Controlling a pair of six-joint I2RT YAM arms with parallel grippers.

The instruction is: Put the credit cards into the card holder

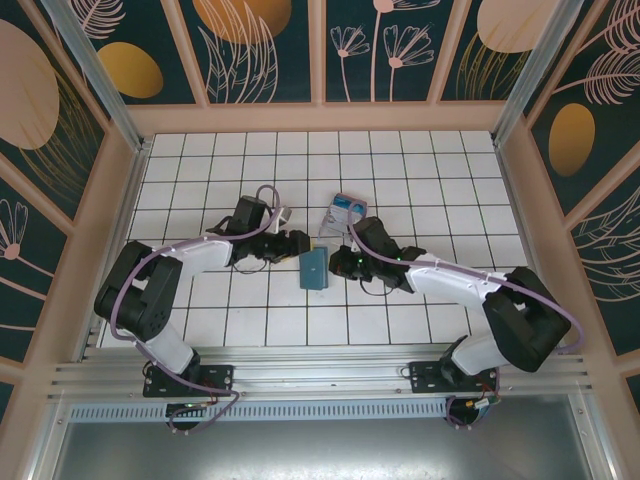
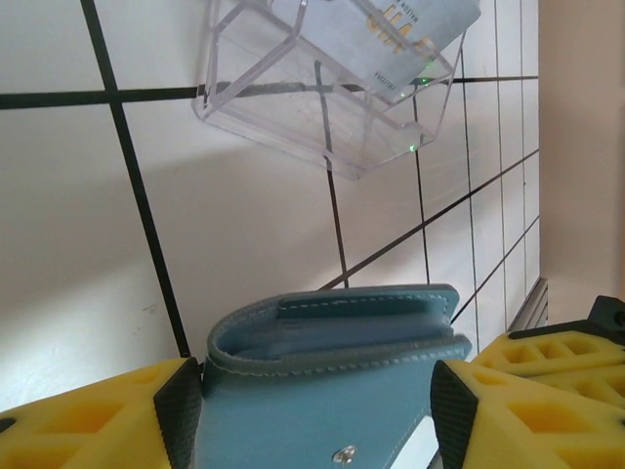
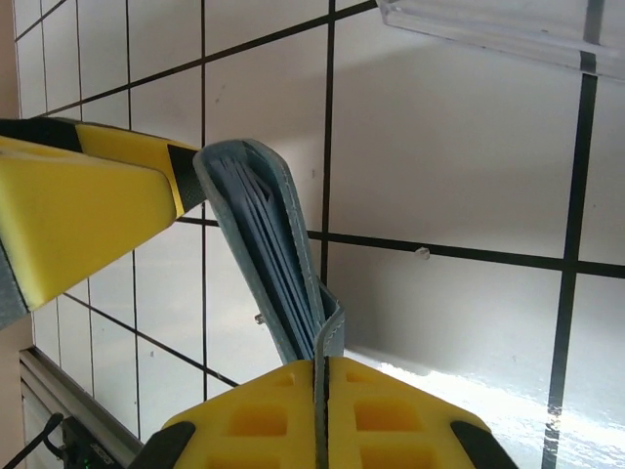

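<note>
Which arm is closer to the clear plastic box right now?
Right. The right arm lies directly beside the clear box, on its right. The left tool is farther off, to the box's left, at the wallet.

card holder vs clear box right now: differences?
The card holder is opaque teal; the clear box is see-through. The card holder gapes slightly, one flap pinched in the right claw; the clear box sits untouched on the tiles. Both are small, near mid-table.
</note>
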